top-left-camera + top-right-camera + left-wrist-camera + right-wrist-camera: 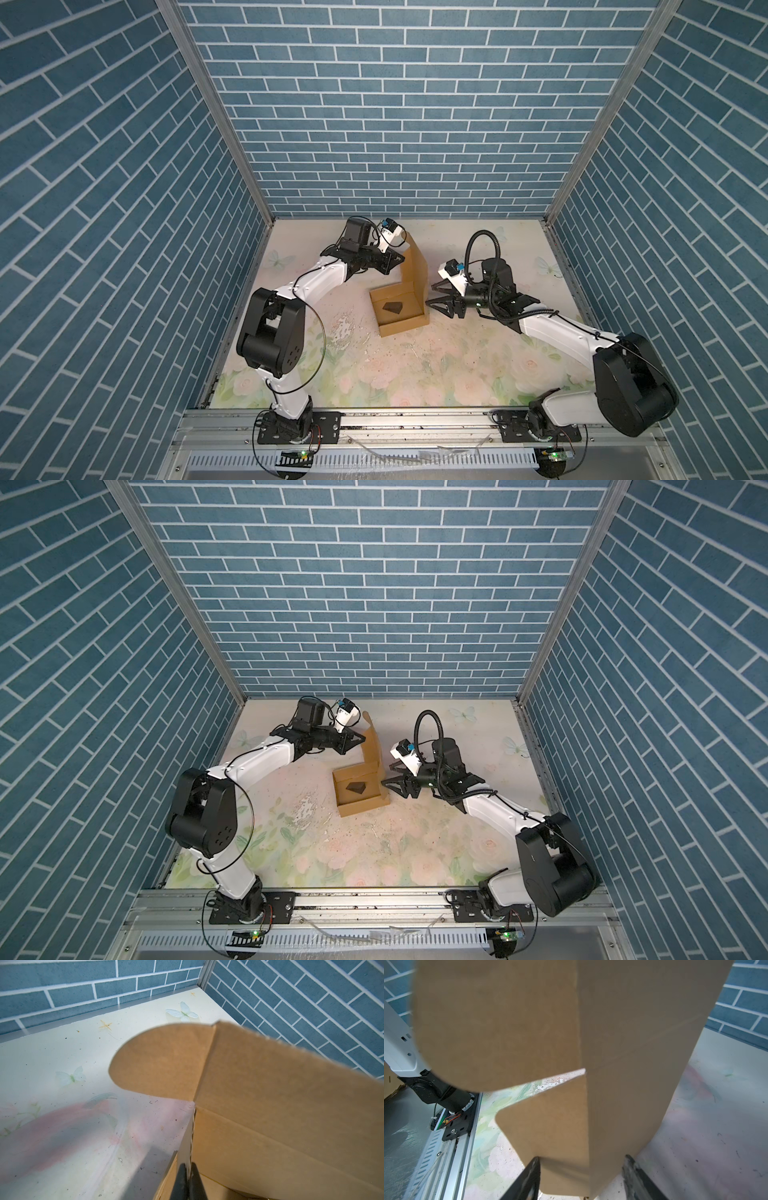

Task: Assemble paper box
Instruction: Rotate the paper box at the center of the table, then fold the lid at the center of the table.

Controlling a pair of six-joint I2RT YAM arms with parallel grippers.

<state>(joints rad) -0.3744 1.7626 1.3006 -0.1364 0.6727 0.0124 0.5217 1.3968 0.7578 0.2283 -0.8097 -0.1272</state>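
Note:
The tan paper box [405, 328] [361, 808] sits mid-table as a shallow tray, with its lid [415, 266] standing upright at the far right side. My left gripper [401, 259] [363, 739] [188, 1164] is shut on the lid's far edge, where the rounded tab [162, 1061] sticks out beyond it. Just right of the box, my right gripper [430, 296] [387, 775] [581, 1157] is open, its jaws straddling a side flap [550, 1126] and the lid's corner. One finger [533, 1167] sits at the flap's edge.
A small dark chip [392, 307] [356, 787] lies inside the tray. The floral table cover has a peeled, worn patch [345, 328] left of the box. Blue brick walls close in three sides. An aluminium rail [415, 419] with both arm bases runs along the front.

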